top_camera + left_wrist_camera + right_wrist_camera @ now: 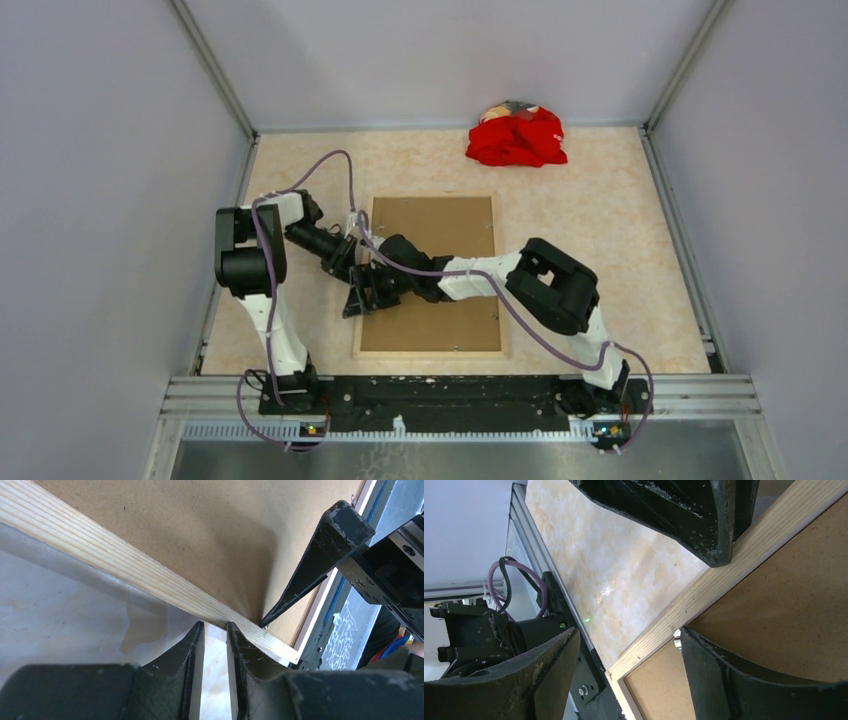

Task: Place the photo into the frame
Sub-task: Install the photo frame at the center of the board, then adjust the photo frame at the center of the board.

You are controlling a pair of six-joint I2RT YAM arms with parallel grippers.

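Observation:
The frame [430, 352] lies back up on the table, its light wood rail [100, 555] around a brown backing board [440, 225]. The photo is hidden or out of view. My left gripper [352, 255] has its tips at the outer edge of the frame's left rail. Its jaws stand a narrow gap apart with only table between them [215, 625]. My right gripper [362, 295] is open wide and straddles the same rail [628, 632]. One finger [320, 555] touches the board beside a small metal tab [677, 632]; the other hangs outside the frame.
A red cloth [517, 138] lies at the back of the table, right of centre. Grey walls and metal rails bound the table on three sides. Purple cables loop over the left arm.

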